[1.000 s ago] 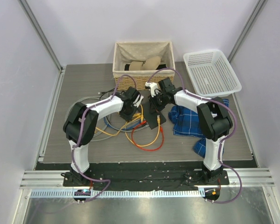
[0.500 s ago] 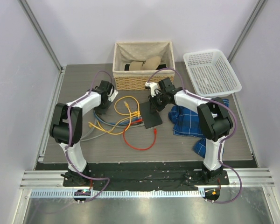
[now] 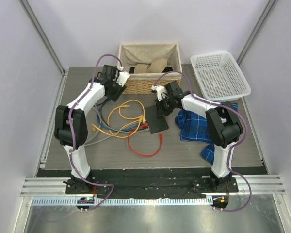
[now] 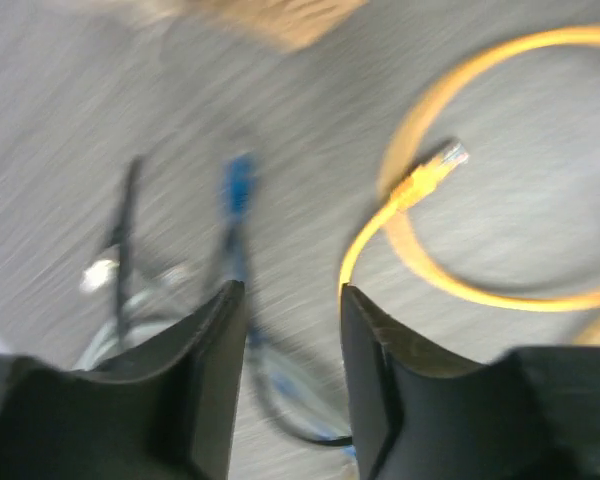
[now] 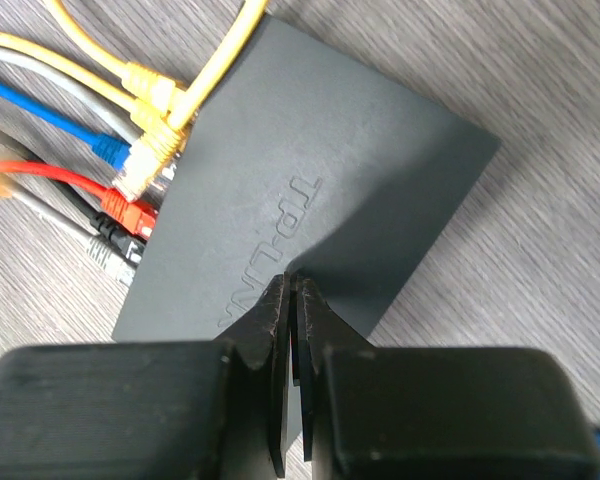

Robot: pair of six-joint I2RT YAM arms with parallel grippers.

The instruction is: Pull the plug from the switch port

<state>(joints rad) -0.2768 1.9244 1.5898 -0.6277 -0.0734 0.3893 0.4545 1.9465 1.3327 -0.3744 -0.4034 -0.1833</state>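
While pinning the switch (image 5: 310, 190) with closed right gripper (image 5: 290, 300), lift parted, empty left gripper (image 4: 293, 300) clear of the yellow plug (image 4: 435, 168).

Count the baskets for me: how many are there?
2: a wicker basket at the far edge, middle, and a white plastic basket at the far right corner.

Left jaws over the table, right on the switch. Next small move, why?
Probably bring the left gripper back down to grip another cable. A yellow plug lies loose on the table under the left gripper, whose jaws stand apart with nothing between them, so the pull looks done; the right gripper's shut tips rest on the switch top, likely bracing it.
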